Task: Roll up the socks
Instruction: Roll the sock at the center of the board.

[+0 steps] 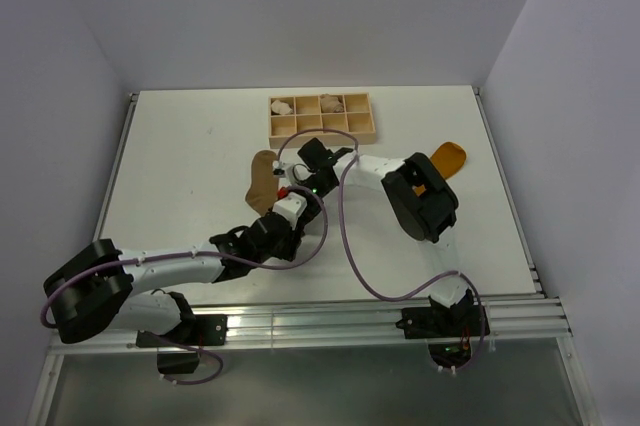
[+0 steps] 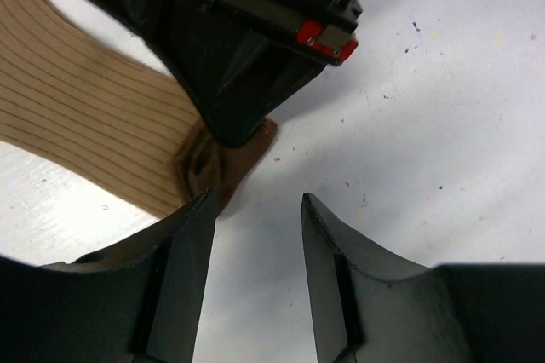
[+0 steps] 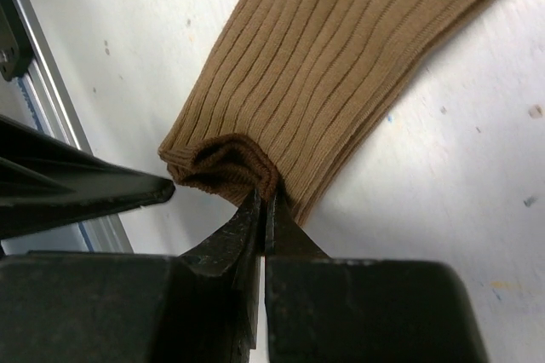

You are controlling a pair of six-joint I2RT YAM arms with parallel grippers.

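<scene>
The tan-brown sock (image 1: 262,168) lies flat left of the table's middle. Its ribbed fabric fills the right wrist view (image 3: 341,56) and shows in the left wrist view (image 2: 77,116). My right gripper (image 1: 282,186) (image 3: 266,199) is shut on the sock's folded dark brown end (image 3: 223,165) at the table surface. My left gripper (image 1: 278,208) (image 2: 257,201) is open and empty, just beside that dark end (image 2: 213,163), its left fingertip almost touching it. The mustard-orange sock (image 1: 448,157) lies at the right, partly hidden behind my right arm.
A wooden compartment tray (image 1: 322,136) stands at the back centre with pale fabric bundles (image 1: 282,104) in two cells. A metal rail (image 1: 350,318) runs along the near table edge. The two arms' purple cables loop over the middle.
</scene>
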